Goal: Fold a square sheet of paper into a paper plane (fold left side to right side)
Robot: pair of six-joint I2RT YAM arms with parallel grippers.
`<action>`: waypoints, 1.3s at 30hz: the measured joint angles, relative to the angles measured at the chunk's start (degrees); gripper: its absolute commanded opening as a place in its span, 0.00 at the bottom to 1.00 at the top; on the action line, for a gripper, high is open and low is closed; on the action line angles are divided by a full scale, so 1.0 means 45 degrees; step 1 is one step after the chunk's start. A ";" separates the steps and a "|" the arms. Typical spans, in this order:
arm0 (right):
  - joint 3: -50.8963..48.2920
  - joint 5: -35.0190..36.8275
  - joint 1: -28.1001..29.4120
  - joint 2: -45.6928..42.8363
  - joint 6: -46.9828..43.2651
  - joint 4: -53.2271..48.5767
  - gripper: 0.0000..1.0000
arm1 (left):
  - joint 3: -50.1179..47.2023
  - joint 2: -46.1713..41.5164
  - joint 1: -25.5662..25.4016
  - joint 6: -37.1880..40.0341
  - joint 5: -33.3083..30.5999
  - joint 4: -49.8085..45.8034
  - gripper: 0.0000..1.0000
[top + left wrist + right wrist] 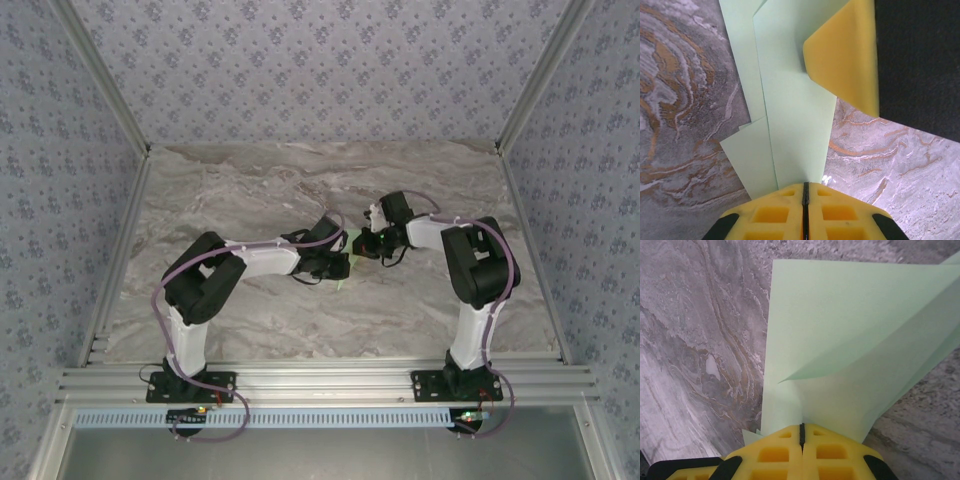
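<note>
Flower-patterned walls box in a marbled counter, and the pale green sheet of paper sits over the middle of that counter, already carrying a few folds and overlapping layers. From the paper's left side, my left end effector is clenched on the edge, jaws pressed together with the paper pinched in the seam. From the paper's right side, my right end effector is clamped on it the same way, and a flap lifts away from it. So the paper spans the short gap between the two, its long axis running back to front, and neither arm is nearer; both have it. I judge the left side must be carried over towards the right grip. I cannot tell how much of the paper rests on the counter.
</note>
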 measured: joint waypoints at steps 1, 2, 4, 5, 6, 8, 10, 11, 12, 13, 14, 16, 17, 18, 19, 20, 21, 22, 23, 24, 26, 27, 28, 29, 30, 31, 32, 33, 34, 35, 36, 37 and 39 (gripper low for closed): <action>0.0078 -0.0058 -0.0039 0.0053 -0.0024 -0.0087 0.03 | 0.0000 0.0000 0.0000 0.0000 0.0000 0.0000 0.08; 0.0199 -0.0136 -0.0092 0.0146 -0.0039 -0.0219 0.03 | 0.0000 0.0000 0.0000 0.0000 -0.0005 0.0005 0.08; 0.0418 -0.0272 -0.0194 0.0291 -0.0083 -0.0408 0.03 | 0.0049 0.0044 0.0005 0.0000 -0.0058 0.0053 0.08; 0.0525 -0.0330 -0.0253 0.0369 -0.0097 -0.0486 0.03 | 0.0087 0.0073 0.0005 0.0000 -0.0097 0.0073 0.08; 0.0617 -0.0393 -0.0316 0.0437 -0.0121 -0.0544 0.03 | 0.0107 0.0092 0.0005 0.0000 -0.0136 0.0117 0.08; 0.0738 -0.0408 -0.0437 0.0525 -0.0126 -0.0578 0.03 | 0.0117 0.0112 0.0005 0.0005 -0.0146 0.0146 0.08; 0.0879 -0.0418 -0.0573 0.0607 -0.0131 -0.0641 0.03 | 0.0121 0.0136 0.0005 0.0005 -0.0151 0.0185 0.08; 0.0976 -0.0413 -0.0646 0.0661 -0.0141 -0.0709 0.03 | 0.0126 0.0136 0.0005 0.0005 -0.0151 0.0199 0.08; 0.1064 -0.0413 -0.0709 0.0714 -0.0170 -0.0763 0.03 | 0.0131 0.0136 0.0005 0.0005 -0.0155 0.0209 0.08; 0.1127 -0.0418 -0.0763 0.0758 -0.0189 -0.0821 0.03 | 0.0131 0.0151 0.0005 0.0005 -0.0165 0.0248 0.08; 0.1185 -0.0476 -0.0806 0.0806 -0.0214 -0.0884 0.03 | 0.0136 0.0160 0.0005 0.0005 -0.0185 0.0287 0.07; 0.1447 -0.0534 -0.0850 0.0937 -0.0262 -0.1161 0.03 | 0.0141 0.0165 0.0005 0.0005 -0.0194 0.0306 0.08; 0.1579 -0.0554 -0.0869 0.1015 -0.0287 -0.1243 0.03 | 0.0141 0.0175 0.0005 0.0005 -0.0199 0.0345 0.07; 0.1685 -0.0602 -0.0899 0.1098 -0.0321 -0.1331 0.03 | 0.0146 0.0185 0.0005 0.0005 -0.0228 0.0389 0.07; 0.1763 -0.0656 -0.0928 0.1151 -0.0321 -0.1409 0.03 | 0.0146 0.0194 0.0005 0.0005 -0.0238 0.0408 0.07; 0.1846 -0.0724 -0.0967 0.1209 -0.0325 -0.1491 0.03 | 0.0155 0.0204 0.0005 0.0005 -0.0243 0.0427 0.07; 0.1909 -0.0758 -0.1005 0.1253 -0.0335 -0.1545 0.03 | 0.0155 0.0214 0.0010 0.0005 -0.0248 0.0452 0.07; 0.1962 -0.0782 -0.1039 0.1287 -0.0345 -0.1583 0.03 | 0.0155 0.0219 0.0010 0.0005 -0.0248 0.0476 0.07; 0.2025 -0.0792 -0.1078 0.1321 -0.0355 -0.1632 0.03 | 0.0155 0.0228 0.0015 0.0005 -0.0248 0.0495 0.08; 0.2069 -0.0792 -0.1117 0.1350 -0.0355 -0.1671 0.03 | 0.0155 0.0228 0.0015 0.0005 -0.0277 0.0539 0.07; 0.2137 -0.0787 -0.1175 0.1360 -0.0359 -0.1724 0.04 | 0.0155 0.0233 0.0015 0.0005 -0.0287 0.0549 0.07; 0.2195 -0.0753 -0.1214 0.1375 -0.0359 -0.1734 0.04 | 0.0155 0.0233 0.0015 0.0005 -0.0287 0.0549 0.07; 0.2244 -0.0690 -0.1263 0.1399 -0.0364 -0.1719 0.05 | 0.0155 0.0233 0.0015 0.0005 -0.0287 0.0544 0.07; 0.2322 -0.0515 -0.1350 0.1428 -0.0379 -0.1647 0.05 | 0.0155 0.0233 0.0015 0.0005 -0.0287 0.0544 0.07; 0.2419 -0.0379 -0.1491 0.1467 -0.0408 -0.1559 0.05 | 0.0155 0.0233 0.0015 0.0005 -0.0287 0.0544 0.07; 0.2497 -0.0243 -0.1627 0.1496 -0.0423 -0.1462 0.06 | 0.0155 0.0233 0.0015 0.0005 -0.0287 0.0544 0.07; 0.2565 -0.0126 -0.1778 0.1535 -0.0452 -0.1360 0.06 | 0.0155 0.0233 0.0015 0.0005 -0.0287 0.0544 0.07; 0.2633 -0.0034 -0.1919 0.1574 -0.0457 -0.1277 0.06 | 0.0155 0.0233 0.0015 0.0005 -0.0287 0.0539 0.07; 0.2671 0.0049 -0.2021 0.1598 -0.0457 -0.1205 0.07 | 0.0155 0.0233 0.0015 0.0005 -0.0287 0.0539 0.07; 0.2701 0.0131 -0.2108 0.1627 -0.0461 -0.1137 0.07 | 0.0155 0.0233 0.0015 0.0005 -0.0287 0.0539 0.07; 0.2720 0.0194 -0.2186 0.1656 -0.0461 -0.1098 0.08 | 0.0155 0.0233 0.0015 0.0005 -0.0287 0.0539 0.07; 0.2744 0.0219 -0.2225 0.1671 -0.0461 -0.1093 0.08 | 0.0155 0.0233 0.0015 0.0005 -0.0287 0.0534 0.07; 0.2832 0.0223 -0.2268 0.1744 -0.0461 -0.1122 0.09 | 0.0155 0.0233 0.0015 0.0005 -0.0287 0.0534 0.07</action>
